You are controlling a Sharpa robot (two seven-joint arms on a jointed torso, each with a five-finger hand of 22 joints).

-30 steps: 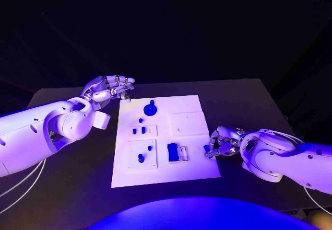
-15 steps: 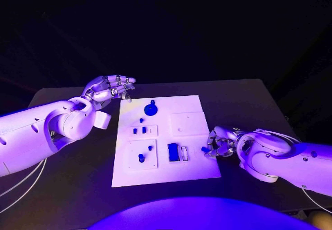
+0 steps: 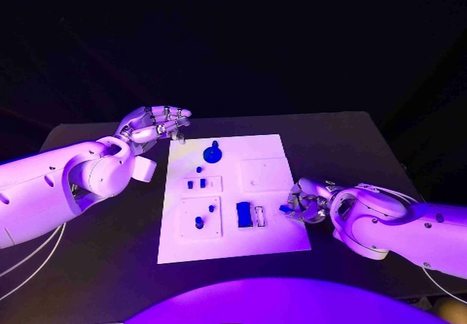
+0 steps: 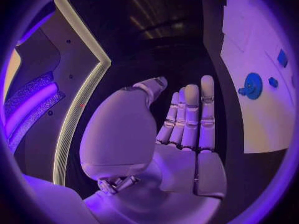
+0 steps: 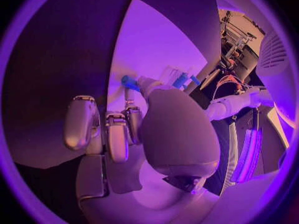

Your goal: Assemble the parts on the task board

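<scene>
The white task board [image 3: 229,244] lies in the middle of the black table. On it are a round blue part [image 3: 211,153], two small blue pieces [image 3: 196,183] in a raised plate, a blue peg [image 3: 200,221] and a blue block [image 3: 242,214] beside a narrow slot. My right hand [image 3: 310,201] is at the board's right edge and pinches a small blue part [image 3: 285,208] at its fingertips [image 5: 129,81]. Beyond the board's far left corner my left hand [image 3: 154,123] hovers with its fingers [image 4: 187,119] stretched out, holding nothing. The round blue part [image 4: 253,85] also shows in the left wrist view.
A plain white square plate [image 3: 264,173] sits on the board's right half, just beyond my right hand. The black table [image 3: 350,148] extends past the board on both sides. Cables hang off my left arm at the table's near left.
My right hand has stayed almost in place at the board's edge with the small blue part. The left hand has stayed where it was.
</scene>
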